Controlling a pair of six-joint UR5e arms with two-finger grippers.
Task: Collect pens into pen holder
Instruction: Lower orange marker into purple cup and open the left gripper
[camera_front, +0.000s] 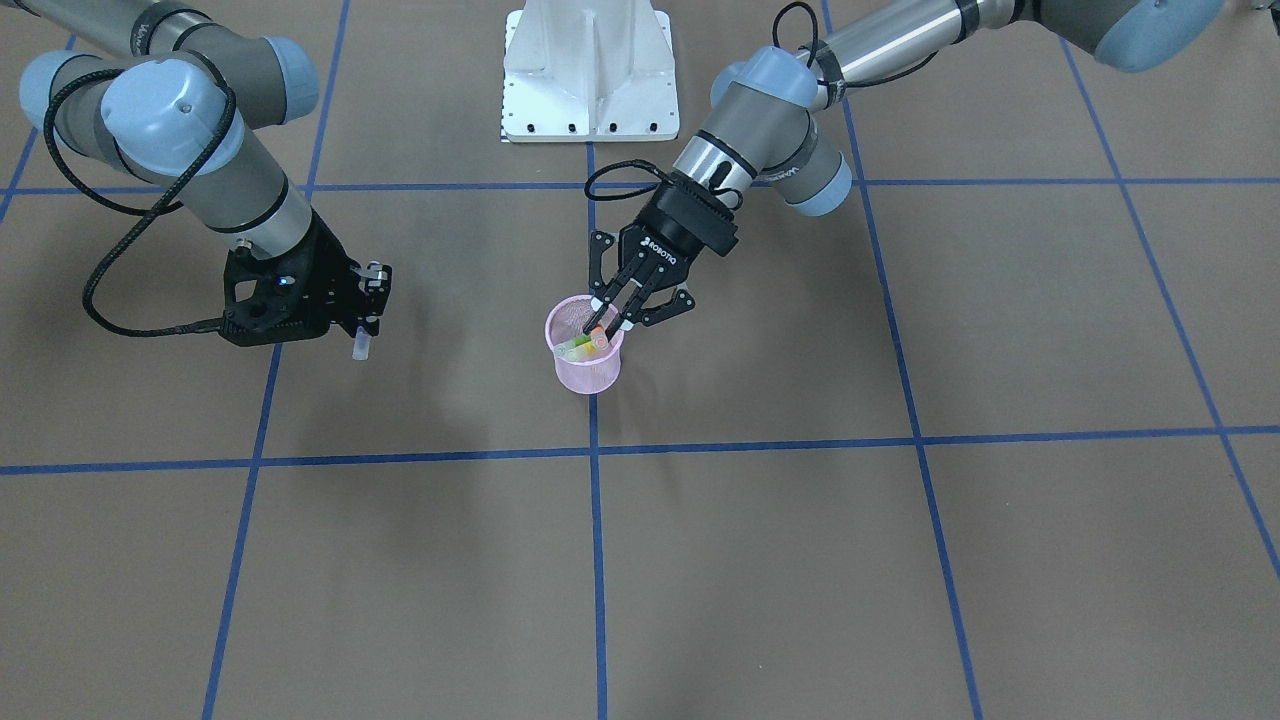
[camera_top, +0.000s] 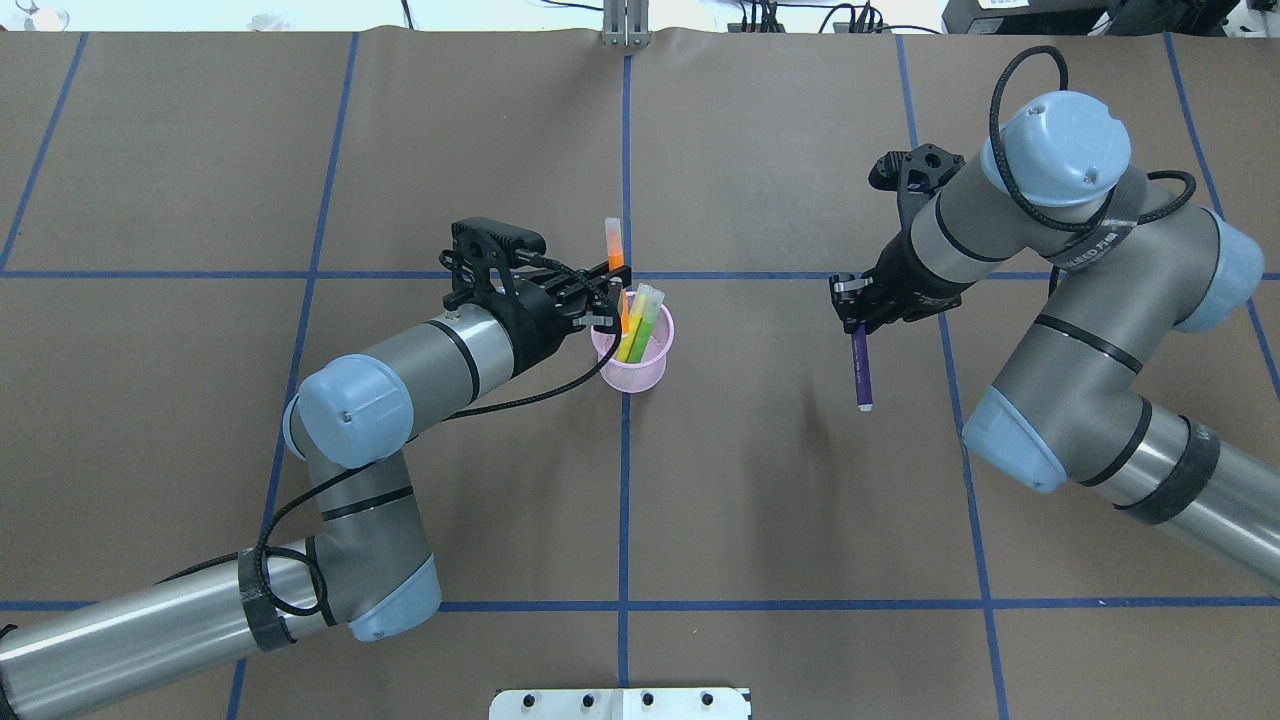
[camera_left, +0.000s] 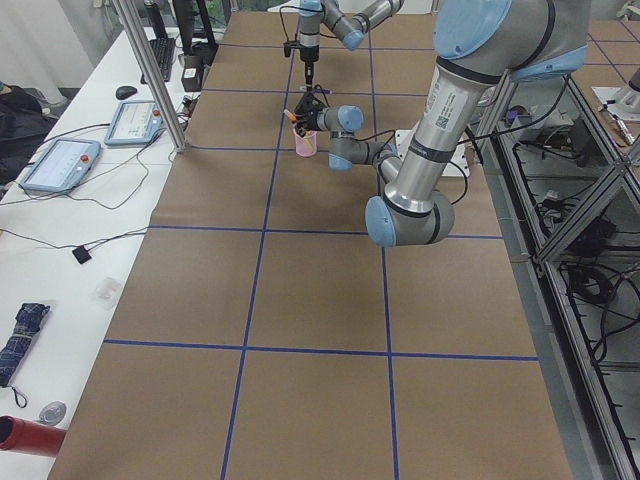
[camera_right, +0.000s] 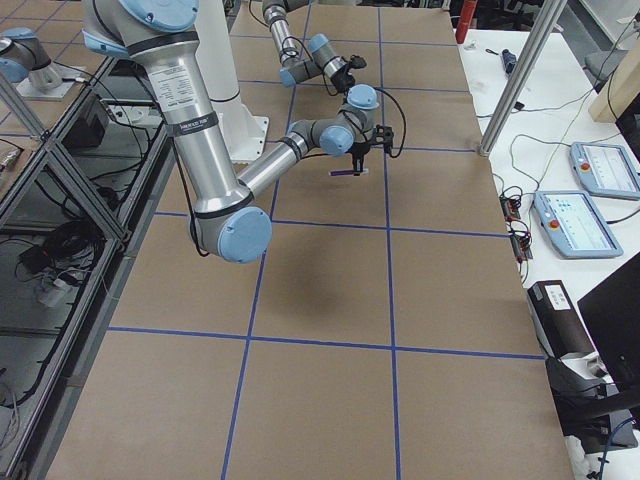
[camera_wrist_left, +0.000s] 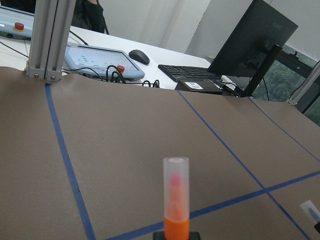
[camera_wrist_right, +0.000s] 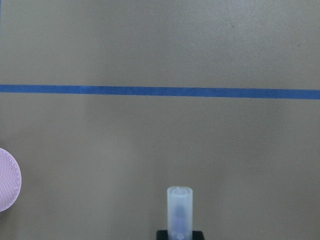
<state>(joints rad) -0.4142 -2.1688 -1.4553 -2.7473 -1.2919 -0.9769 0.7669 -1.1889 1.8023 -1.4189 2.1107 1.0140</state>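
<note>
Left gripper (camera_top: 606, 303) clamps orange pen (camera_top: 614, 245) over pen holder (camera_top: 632, 378) — right gripper (camera_top: 856, 316), purple pen (camera_top: 861, 372)

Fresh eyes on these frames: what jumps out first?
The pink pen holder in the middle, with a green pen in it and the left end effector holding an orange pen at its rim. The right end effector grips a purple pen well apart from it, above the table.

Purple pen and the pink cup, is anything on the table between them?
Nothing. In the overhead view, only bare brown table lies between the purple pen and the pink cup.
</note>
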